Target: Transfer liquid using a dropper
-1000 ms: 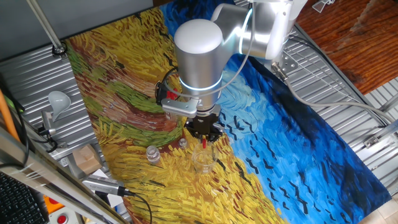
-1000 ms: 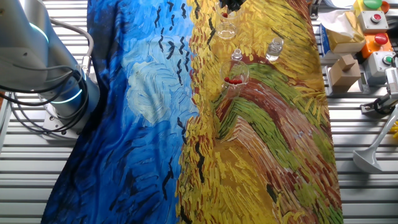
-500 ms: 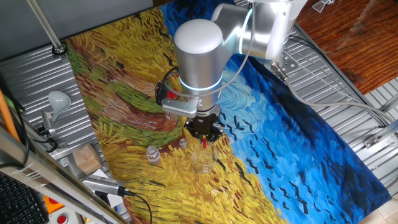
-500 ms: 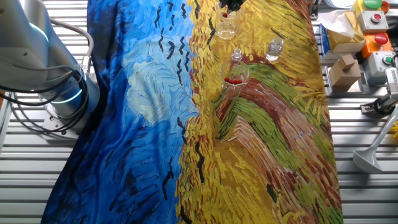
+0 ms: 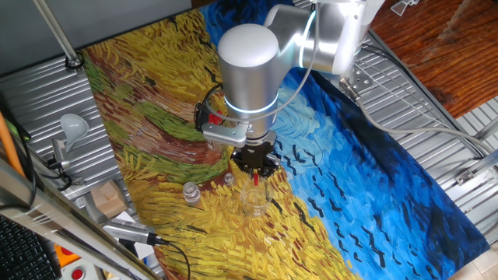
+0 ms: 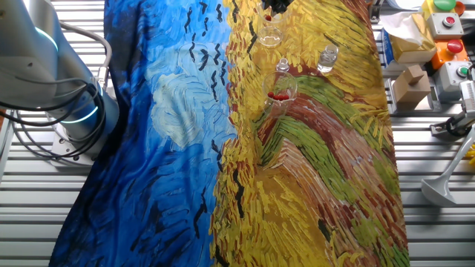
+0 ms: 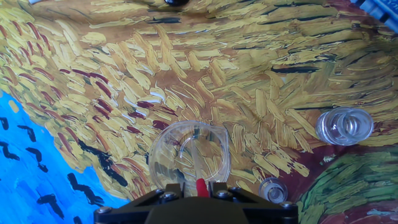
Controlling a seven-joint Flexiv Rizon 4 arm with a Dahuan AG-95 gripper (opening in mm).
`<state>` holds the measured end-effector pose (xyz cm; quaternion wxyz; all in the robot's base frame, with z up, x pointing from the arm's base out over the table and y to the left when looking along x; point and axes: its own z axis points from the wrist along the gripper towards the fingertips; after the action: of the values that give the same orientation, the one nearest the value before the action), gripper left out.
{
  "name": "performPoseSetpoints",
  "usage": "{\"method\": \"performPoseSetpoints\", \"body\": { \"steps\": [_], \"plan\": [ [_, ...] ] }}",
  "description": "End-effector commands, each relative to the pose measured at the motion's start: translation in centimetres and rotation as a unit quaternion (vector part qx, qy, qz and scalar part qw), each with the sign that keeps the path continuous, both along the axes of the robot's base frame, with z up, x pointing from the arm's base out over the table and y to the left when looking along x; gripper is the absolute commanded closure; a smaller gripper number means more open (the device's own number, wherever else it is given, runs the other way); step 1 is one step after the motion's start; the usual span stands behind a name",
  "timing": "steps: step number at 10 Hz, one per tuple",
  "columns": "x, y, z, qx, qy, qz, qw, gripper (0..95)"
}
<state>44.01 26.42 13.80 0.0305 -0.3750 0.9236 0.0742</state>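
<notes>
My gripper [image 5: 255,169] is shut on the dropper [image 5: 255,180], a thin clear pipette with a red bulb. It holds the dropper upright over a clear beaker [image 5: 253,201] on the painted cloth. In the hand view the red bulb [image 7: 201,186] sits between my fingers [image 7: 219,189], and the glass stem reaches down into the beaker [image 7: 163,163]. In the other fixed view the gripper [image 6: 276,6] is at the top edge above the beaker [image 6: 270,35]. A small glass [image 6: 280,93] holds a few small red things.
A small vial [image 7: 272,188] stands just right of the beaker, and a wider open vial [image 7: 344,126] further right. Both show in the fixed views [image 5: 229,180] [image 5: 191,194]. Boxes and buttons [image 6: 445,44] lie off the cloth's edge.
</notes>
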Motion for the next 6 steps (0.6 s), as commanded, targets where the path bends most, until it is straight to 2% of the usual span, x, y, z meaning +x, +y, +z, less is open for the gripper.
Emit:
{"method": "performPoseSetpoints", "body": {
  "steps": [1,2,3,6],
  "plan": [
    [0.0,0.0,0.0,0.0,0.0,0.0,1.0,76.0],
    [-0.24,0.33,-0.07,-0.012,0.011,-0.019,0.9997,76.0],
    [-0.41,0.66,-0.21,-0.019,0.012,-0.023,0.9995,76.0],
    [-0.41,0.9,-0.28,-0.02,0.011,-0.021,0.9995,76.0]
  ]
}}
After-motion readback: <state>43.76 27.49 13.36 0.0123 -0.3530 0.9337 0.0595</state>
